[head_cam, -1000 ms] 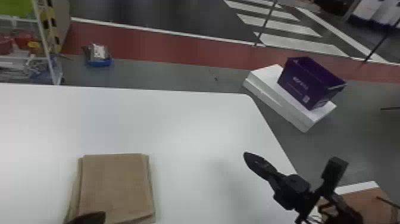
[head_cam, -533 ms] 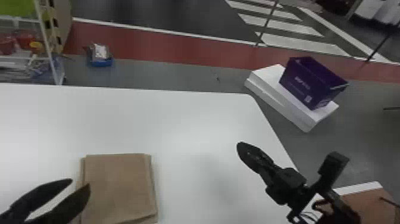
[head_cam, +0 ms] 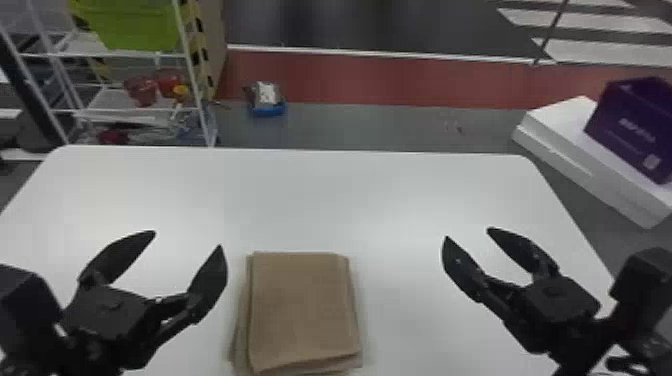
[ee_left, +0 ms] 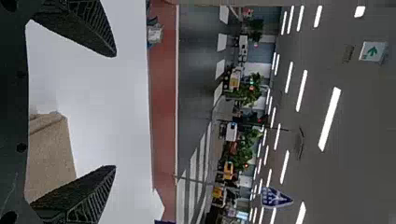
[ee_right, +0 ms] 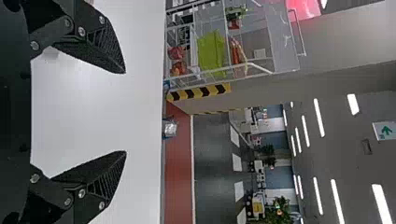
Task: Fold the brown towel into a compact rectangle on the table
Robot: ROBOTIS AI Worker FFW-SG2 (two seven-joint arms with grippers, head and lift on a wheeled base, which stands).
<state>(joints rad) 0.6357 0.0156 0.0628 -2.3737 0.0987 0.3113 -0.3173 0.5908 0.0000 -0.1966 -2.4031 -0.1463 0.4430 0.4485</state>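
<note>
Brown towel: We found the brown towel (head_cam: 302, 305) lying flat on the table (head_cam: 310, 195) between the two claws, already layered into a near-rectangular stack. Its outline matched that of the preceding moments.
Left claw: The left claw (head_cam: 186, 239) had drawn clear. Half a second before, its fingers overlapped the towel's left side in the head view; now we saw them just beside that side, spread wider and holding nothing.
Right claw: The right claw (head_cam: 468, 234) was likewise released and empty, off to the right of the towel. Its two fingers, earlier lined up as one dark shape, now stood visibly apart, and the gap between claw and towel had narrowed.
Head view: The outlook had swung toward the robot's left, so that towel and purple bin (head_cam: 632, 135) both appeared farther right than before. We did not take this as movement of the towel itself.
Layers: The lower layers (head_cam: 239, 330) projected a little beyond the top one on the left and along the near edge, leaving the stack slightly uneven.
Stage: We judged the folding all but complete, with the left claw's departure marking the release of a finished fold.
Remaining work: We expected at most a light squaring of the edges; a careless touch might have dragged the top layer askew.
</note>
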